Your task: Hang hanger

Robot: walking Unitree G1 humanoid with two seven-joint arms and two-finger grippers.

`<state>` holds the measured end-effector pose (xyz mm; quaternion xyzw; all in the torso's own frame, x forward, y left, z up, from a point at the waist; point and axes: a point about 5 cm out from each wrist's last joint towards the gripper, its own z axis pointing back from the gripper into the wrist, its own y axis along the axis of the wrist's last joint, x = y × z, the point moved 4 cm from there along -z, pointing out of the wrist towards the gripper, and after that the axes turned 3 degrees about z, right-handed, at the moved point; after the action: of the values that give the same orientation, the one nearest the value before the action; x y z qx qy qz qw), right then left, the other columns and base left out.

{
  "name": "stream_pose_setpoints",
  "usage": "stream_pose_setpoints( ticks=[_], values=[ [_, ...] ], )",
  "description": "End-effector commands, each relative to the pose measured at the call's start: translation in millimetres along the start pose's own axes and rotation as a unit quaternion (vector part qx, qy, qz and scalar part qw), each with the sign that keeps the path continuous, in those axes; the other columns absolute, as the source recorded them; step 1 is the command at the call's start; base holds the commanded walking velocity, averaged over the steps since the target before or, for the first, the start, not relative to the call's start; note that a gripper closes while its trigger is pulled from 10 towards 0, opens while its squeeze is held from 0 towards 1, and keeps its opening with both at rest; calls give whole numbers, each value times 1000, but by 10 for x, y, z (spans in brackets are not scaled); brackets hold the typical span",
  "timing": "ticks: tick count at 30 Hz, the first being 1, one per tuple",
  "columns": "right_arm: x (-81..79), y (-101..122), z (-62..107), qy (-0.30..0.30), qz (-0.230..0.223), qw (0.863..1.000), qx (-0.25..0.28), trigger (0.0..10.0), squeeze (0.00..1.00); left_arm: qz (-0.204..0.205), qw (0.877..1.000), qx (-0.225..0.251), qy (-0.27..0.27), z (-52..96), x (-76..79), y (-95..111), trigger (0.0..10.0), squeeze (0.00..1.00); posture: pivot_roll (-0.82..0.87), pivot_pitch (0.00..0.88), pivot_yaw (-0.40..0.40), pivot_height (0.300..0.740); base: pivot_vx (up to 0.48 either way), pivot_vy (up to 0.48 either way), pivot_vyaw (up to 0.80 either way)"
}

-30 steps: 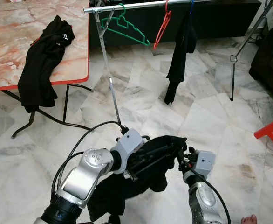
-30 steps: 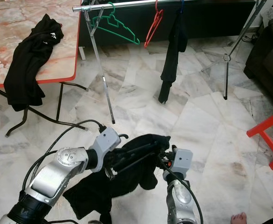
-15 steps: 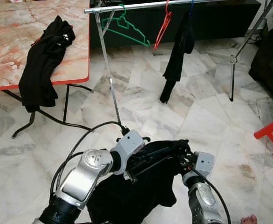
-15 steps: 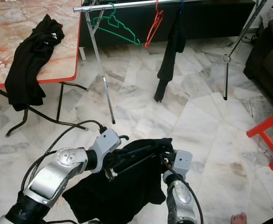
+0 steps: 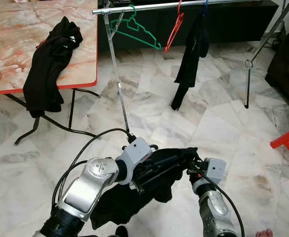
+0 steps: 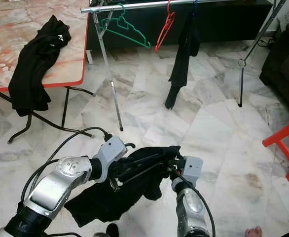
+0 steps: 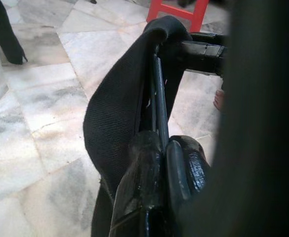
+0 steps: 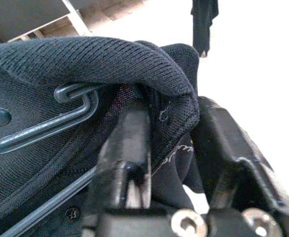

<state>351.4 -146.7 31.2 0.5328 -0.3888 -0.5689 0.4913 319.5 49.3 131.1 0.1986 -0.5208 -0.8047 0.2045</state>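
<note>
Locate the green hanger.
In the left eye view the green hanger hangs empty on the rail at its left end, up top, left of the red hanger and right of the table.

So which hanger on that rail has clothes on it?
Find the metal rail across the top of the room. Three hangers hang there: green, red, then blue on the right. The blue one alone carries a black garment; the others are bare.
</note>
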Motion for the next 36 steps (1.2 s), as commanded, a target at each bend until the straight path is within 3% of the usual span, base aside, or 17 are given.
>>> stream_pose_setpoints(
  ticks=[1, 18, 22, 24, 28, 34, 36],
  values=[
    [19, -74, 29, -4, -4, 1000, -13, 0, 0, -16, 1000, 11, -12, 2, 54, 88, 0, 0, 76, 222, -4, 740, 0, 0, 0],
    [31, -98, 18, -11, 14, 999, -26, 0, 0, -19, 1000, 8, -19, 41, 64, 70, 0, 0, 84, 223, -5, 740, 0, 0, 0],
    [116, -83, 15, -23, 21, 999, -30, 0, 0, -50, 998, -38, -26, 102, 61, -155, 0, 0, 82, 223, -3, 740, 0, 0, 0],
    [186, -80, 19, -26, 34, 998, -38, 0, 0, -46, 996, -64, -32, 163, 32, -373, 0, 0, 81, 222, -5, 740, 0, 0, 0],
    [302, -53, 27, -39, 47, 997, -41, 0, 0, -42, 996, -83, -18, 238, -62, -503, 0, 0, 78, 223, -7, 740, 0, 0, 0],
    [511, -4, 54, -58, 65, 995, -47, 0, 0, -26, 996, -61, -55, 408, -68, -495, 0, 0, 75, 228, -10, 740, 0, 0, 0],
    [651, 10, 84, -70, 75, 993, -57, 0, 0, -10, 995, -46, -83, 580, -94, -458, 0, 0, 73, 228, -11, 740, 0, 0, 0]
  ],
)
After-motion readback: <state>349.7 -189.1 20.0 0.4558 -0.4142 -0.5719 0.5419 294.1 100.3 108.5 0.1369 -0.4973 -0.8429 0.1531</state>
